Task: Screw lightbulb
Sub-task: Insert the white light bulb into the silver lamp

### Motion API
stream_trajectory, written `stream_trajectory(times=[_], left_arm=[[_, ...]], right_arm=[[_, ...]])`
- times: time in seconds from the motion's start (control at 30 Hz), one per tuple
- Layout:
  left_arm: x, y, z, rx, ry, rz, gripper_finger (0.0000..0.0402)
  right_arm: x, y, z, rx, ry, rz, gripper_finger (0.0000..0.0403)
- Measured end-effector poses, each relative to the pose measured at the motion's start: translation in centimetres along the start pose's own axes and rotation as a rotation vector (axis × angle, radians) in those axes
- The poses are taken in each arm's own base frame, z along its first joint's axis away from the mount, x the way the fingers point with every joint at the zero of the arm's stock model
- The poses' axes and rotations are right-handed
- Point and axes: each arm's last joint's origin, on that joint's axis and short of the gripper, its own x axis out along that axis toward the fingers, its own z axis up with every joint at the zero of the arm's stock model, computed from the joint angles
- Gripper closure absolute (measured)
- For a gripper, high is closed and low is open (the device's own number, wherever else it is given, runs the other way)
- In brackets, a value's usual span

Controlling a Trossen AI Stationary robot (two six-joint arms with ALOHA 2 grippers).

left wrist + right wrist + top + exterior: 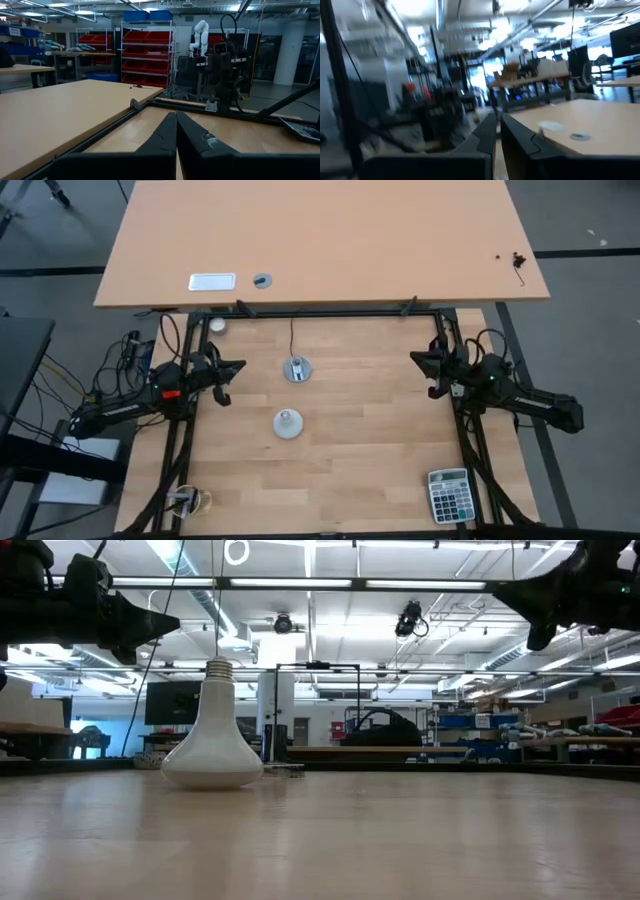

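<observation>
Figure: starting layout with both arms raised at the sides. The tabletop (380,470) carries the lightbulb (288,423) standing on its wide face, screw base up, well apart from and between the two end effectors; the socket (296,369) with its black cord (292,335) lies just beyond the lightbulb, nearer the far edge. The left end effector (236,367) hangs above the tabletop with its fingers pressed together; the right end effector (416,358), opposite, is likewise closed on nothing. Probable risks: a closed end effector descending on the lightbulb would tip or push it; a grip on the smooth tapered body may slip; the loose socket could turn with the lightbulb unless held; cross-threading is possible if tilted.
</observation>
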Motion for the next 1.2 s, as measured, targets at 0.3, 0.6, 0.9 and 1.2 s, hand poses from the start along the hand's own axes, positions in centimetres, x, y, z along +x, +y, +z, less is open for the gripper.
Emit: stream_trajectory(times=[0.3, 0.6, 0.9, 1.2], left_arm=[[0.0, 0.0, 0.0, 0.000, 0.000, 0.000, 0.0396], [0.0, 0.0, 0.0, 0.000, 0.000, 0.000, 0.0396], [0.0, 0.0, 0.0, 0.000, 0.000, 0.000, 0.0396], [0.0, 0.0, 0.0, 0.000, -0.002, 0.000, 0.0396]], right_arm=[[1.6, 0.5, -0.4, 0.068, 0.031, 0.120, 0.0368], [4.6, 1.7, 0.0, 0.046, 0.158, 0.169, 0.0365], [9.8, 4.1, 1.1, 0.009, 0.257, 0.252, 0.0350], [15.2, 7.2, -1.6, 0.025, 0.413, 0.295, 0.0311]])
